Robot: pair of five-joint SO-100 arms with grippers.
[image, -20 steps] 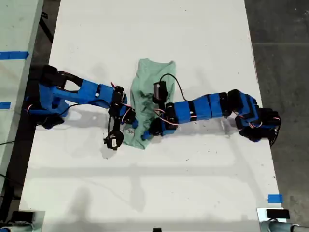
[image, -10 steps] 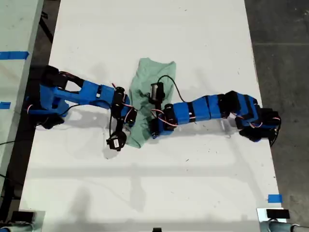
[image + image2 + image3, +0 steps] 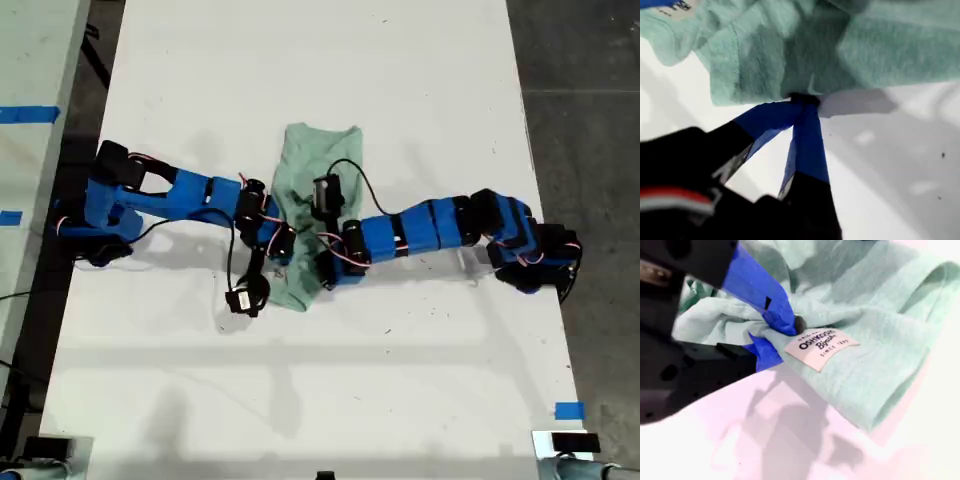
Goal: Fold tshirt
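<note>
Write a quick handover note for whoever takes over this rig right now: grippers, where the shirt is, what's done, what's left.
My first gripper: shut on the tshirt, pinching an edge of the cloth.
My second gripper: shut on the tshirt beside its white tag.
The tshirt lies bunched in a narrow strip mid-table, between the two arms.
Done: both grips taken, the cloth gathered.
Left: finish the fold, flatten it, release.

The tshirt (image 3: 305, 205) is plain pale mint green, its tag (image 3: 821, 346) white with dark lettering. The desk (image 3: 330, 60) is white; both arms are blue and black.
</note>
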